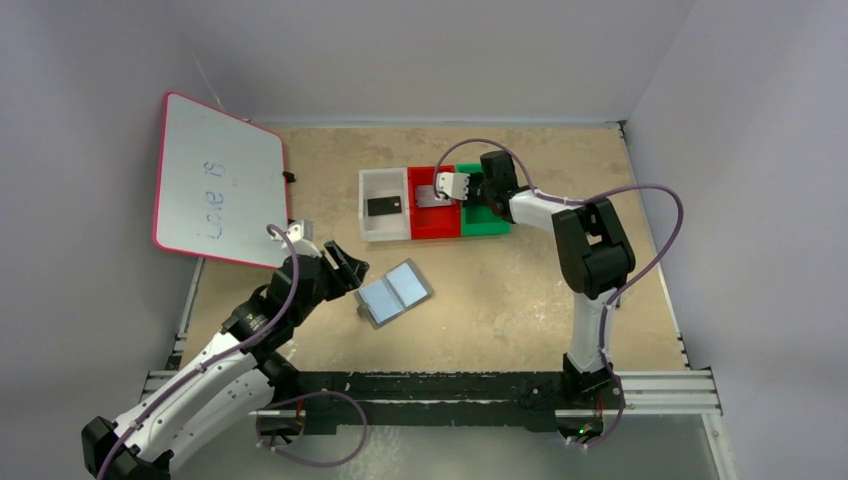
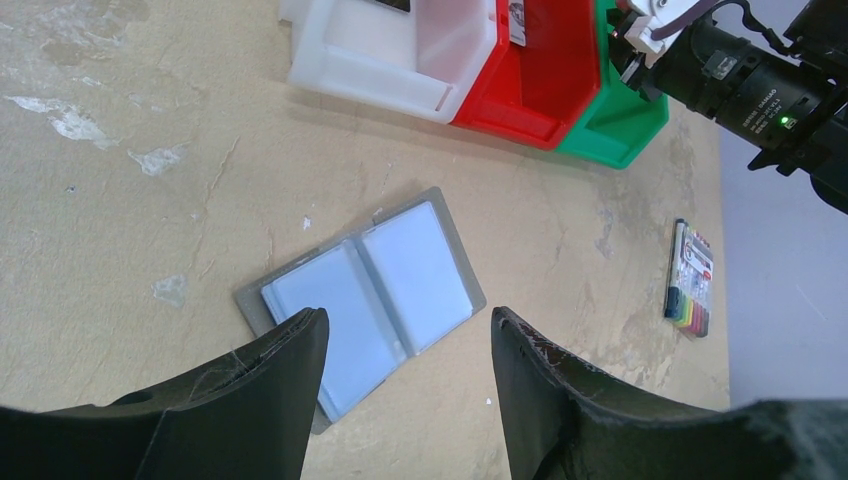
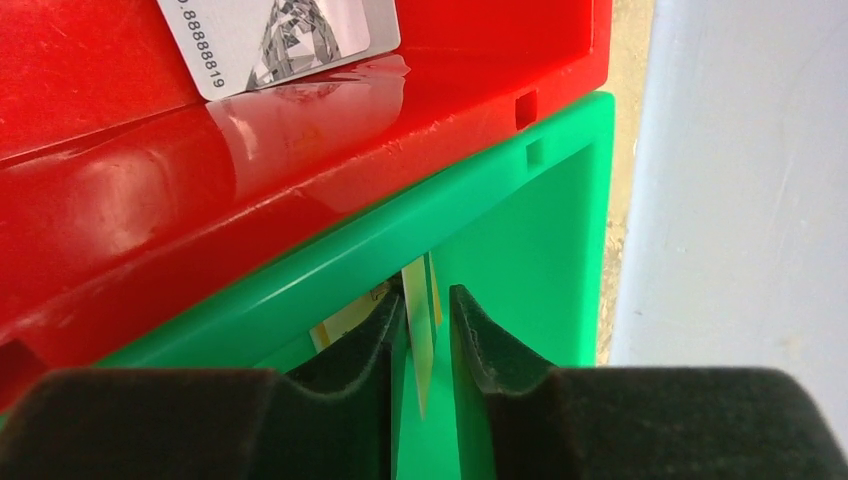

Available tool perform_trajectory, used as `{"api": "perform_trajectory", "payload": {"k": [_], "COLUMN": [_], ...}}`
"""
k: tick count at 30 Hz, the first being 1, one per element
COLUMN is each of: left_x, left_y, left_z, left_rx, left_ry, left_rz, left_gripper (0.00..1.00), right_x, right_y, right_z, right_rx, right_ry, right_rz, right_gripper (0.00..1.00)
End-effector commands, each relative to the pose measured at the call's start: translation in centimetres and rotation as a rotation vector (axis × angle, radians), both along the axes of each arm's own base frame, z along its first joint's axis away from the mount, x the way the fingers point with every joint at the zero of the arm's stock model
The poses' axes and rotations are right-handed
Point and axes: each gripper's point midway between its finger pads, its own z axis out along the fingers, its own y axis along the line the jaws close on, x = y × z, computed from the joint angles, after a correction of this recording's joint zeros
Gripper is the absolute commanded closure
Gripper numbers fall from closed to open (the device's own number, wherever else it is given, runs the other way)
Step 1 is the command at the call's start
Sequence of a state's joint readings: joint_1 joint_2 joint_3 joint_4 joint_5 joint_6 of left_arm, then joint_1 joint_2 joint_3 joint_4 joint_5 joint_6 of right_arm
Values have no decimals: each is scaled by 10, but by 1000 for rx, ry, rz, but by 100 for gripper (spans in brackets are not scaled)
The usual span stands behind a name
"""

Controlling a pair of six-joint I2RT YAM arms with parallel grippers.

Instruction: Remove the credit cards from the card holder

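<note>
The grey card holder [image 1: 395, 293] lies open on the table, its bluish pockets up; the left wrist view shows it [image 2: 400, 260] too. My left gripper [image 1: 345, 268] is open and empty just left of it, its jaws [image 2: 408, 320] wide over its near edge. My right gripper [image 1: 470, 198] reaches into the green tray [image 1: 487, 228]. Its fingers [image 3: 427, 300] stand narrowly parted around the gold-yellow card [image 3: 425, 340], which is on edge, with a gap on the right side. The silvery-grey card [image 3: 280, 40] lies in the red tray [image 1: 432, 228]. The black card [image 1: 385, 206] lies in the white tray [image 1: 372, 230].
A whiteboard [image 1: 220, 180] with a pink rim leans at the back left. A multicoloured marker pack [image 2: 692, 278] lies on the table right of the holder. The three trays stand side by side at the back centre. Grey walls close in the table.
</note>
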State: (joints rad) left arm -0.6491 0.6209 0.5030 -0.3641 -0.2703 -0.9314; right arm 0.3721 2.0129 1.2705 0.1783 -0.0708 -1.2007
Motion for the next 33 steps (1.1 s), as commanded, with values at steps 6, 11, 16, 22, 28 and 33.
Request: {"api": "perform_trajectory", "payload": {"k": [6,11,16,22,28,33], "left_x": [6,6,6,7,7,8], "left_y": [-1,-2,-2,-3,-3,-5], "left_z": [15,13,12,10,8,7], "left_rx": [-5,-8,-12,-7,-5,-19], "left_ry": [-32,-26,-21,-12,-6,-5], "left_rz": [6,9,10,6,10,13], "left_gripper": [40,41,41,41,41,41], "right_x": [8,4,0,-1,-7,-12], "right_y": [0,2,0,-3,1,-1], "right_z": [50,61,67,80,120,150], "right_rx": [76,105,120,149,335,740], "right_ry": [-69,-69,-61,-85,-128,-59], "right_rz": [-14,2,-4,-30,-106,-409], "right_gripper": [69,65,63,63,63,70]}}
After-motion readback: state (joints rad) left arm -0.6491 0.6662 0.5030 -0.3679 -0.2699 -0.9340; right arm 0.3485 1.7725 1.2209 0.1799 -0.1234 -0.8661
